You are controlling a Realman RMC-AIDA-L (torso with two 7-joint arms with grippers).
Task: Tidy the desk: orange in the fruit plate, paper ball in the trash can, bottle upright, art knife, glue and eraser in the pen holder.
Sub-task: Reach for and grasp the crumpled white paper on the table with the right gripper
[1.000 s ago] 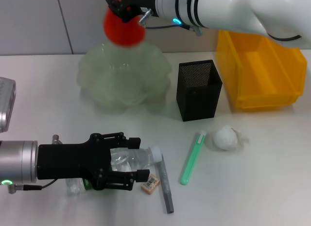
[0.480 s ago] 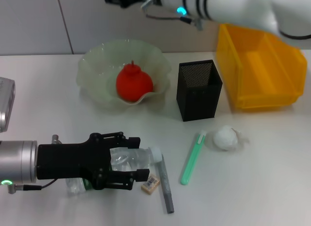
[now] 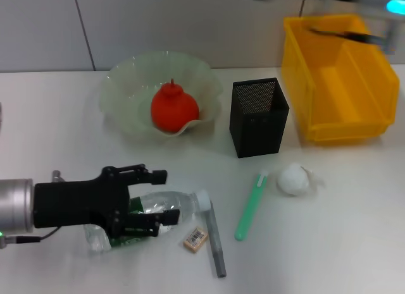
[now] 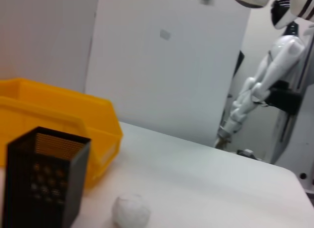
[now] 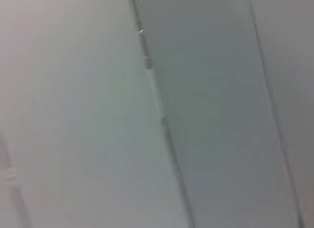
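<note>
The white table [image 3: 57,117] lies open at my near right edge. My left tool [image 3: 155,199] hovers above the lying bottle [image 3: 166,207], fingers apart. Farther off, the orange [image 3: 174,109] sits in the fruit plate [image 3: 126,76].

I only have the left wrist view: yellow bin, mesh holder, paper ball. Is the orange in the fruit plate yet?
Observer: Yes, the orange sits inside the fruit plate.
Operator: And the bottle?
Observer: The bottle lies on its side on the desk, with the open left gripper hovering above it.
Operator: Eraser in the holder?
Observer: No, the eraser lies on the desk near the bottle's cap, well short of the pen holder.
</note>
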